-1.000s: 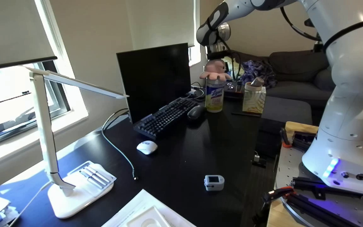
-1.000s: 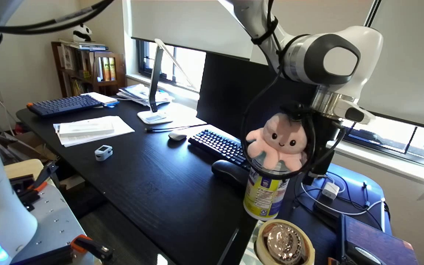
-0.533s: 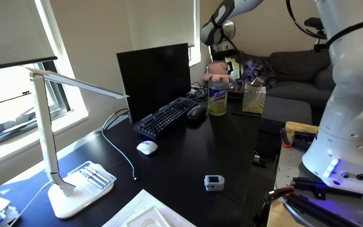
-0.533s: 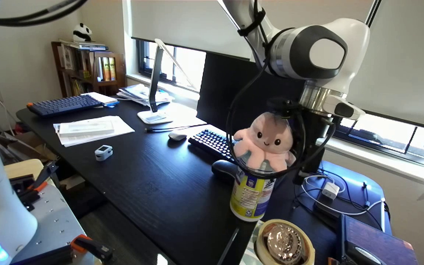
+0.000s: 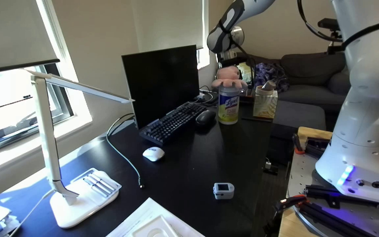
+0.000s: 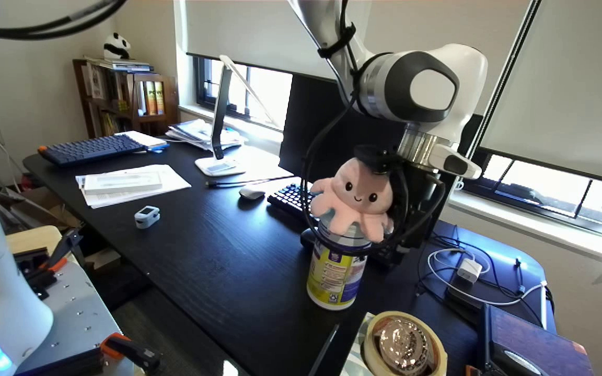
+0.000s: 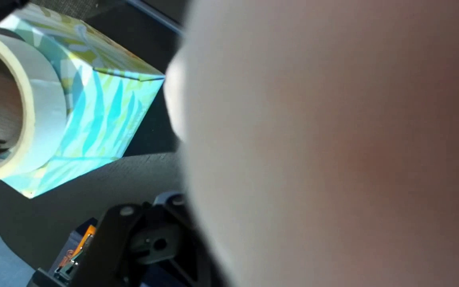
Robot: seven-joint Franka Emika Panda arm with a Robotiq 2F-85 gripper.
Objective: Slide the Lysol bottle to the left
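The Lysol bottle (image 5: 229,110) stands upright on the black desk, with a white, yellow and blue label; it also shows in an exterior view (image 6: 335,277). A pink octopus plush (image 6: 356,196) sits on its top and blurs over most of the wrist view (image 7: 313,143). My gripper (image 6: 397,255) points down right beside the bottle and plush, on the bottle's right there. The plush hides most of it in an exterior view (image 5: 241,73). One black finger linkage (image 7: 150,243) shows in the wrist view; the fingertips and their contact with the bottle are hidden.
A patterned carton (image 5: 265,105) with a tape roll (image 6: 437,344) on it stands near the bottle. A black mouse (image 5: 206,117), keyboard (image 5: 176,121) and monitor (image 5: 161,85) are beside it. A white mouse (image 5: 153,153) and a small white device (image 5: 223,191) lie further along the desk.
The bottle and plush have slid along the desk, leftward in an exterior view and nearer the camera in both terms of size and position elsewhere. My gripper has moved along with them.
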